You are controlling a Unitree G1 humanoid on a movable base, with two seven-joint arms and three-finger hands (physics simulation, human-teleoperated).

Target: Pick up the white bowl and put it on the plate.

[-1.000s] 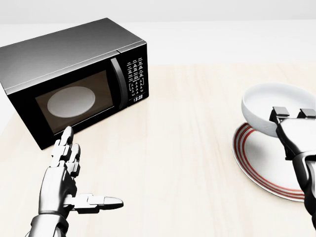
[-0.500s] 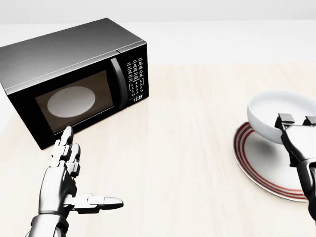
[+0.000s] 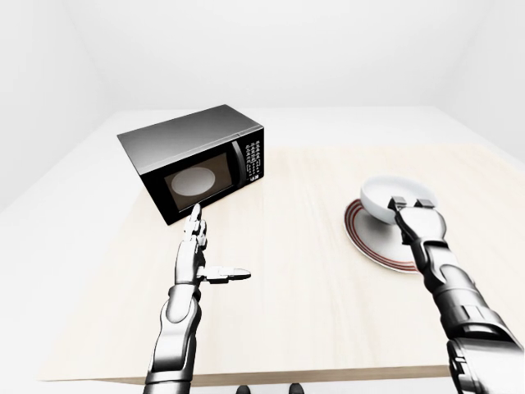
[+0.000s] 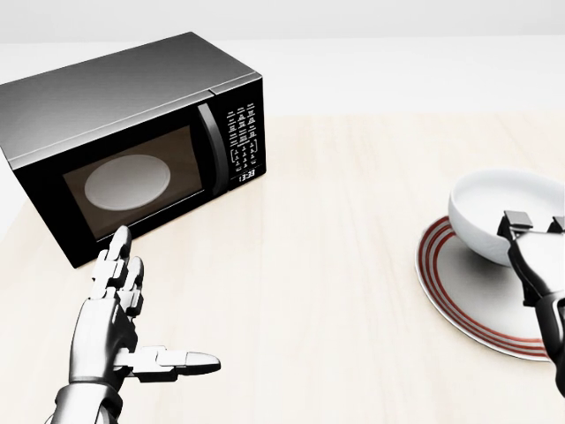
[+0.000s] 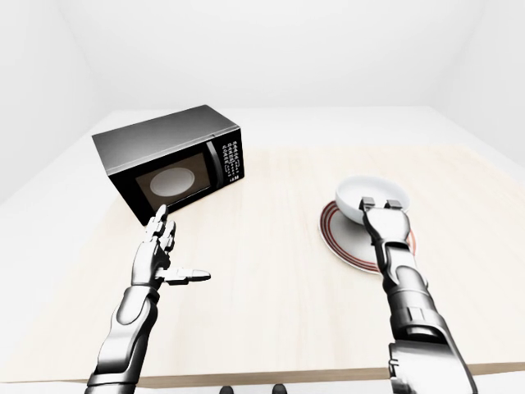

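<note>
The white bowl (image 4: 491,210) sits low over the far part of the red-ringed plate (image 4: 466,305) at the right of the head view; I cannot tell whether it touches the plate. My right hand (image 4: 533,224) comes in from the right edge, its fingers hooked over the bowl's near rim and shut on it. The hand's underside and the bowl's right part are hidden or cut off by the frame. My left hand (image 4: 161,302) hovers open, palm sideways with the thumb out, near the lower left, holding nothing.
A black microwave (image 4: 132,141) with its door shut stands on the light wooden table (image 4: 344,203) at the upper left, just above my left hand. The table's near edge (image 3: 328,379) shows in the left-eye view.
My right hand has carried the bowl a little to the right and down, over the plate. The left hand and the microwave have not moved.
</note>
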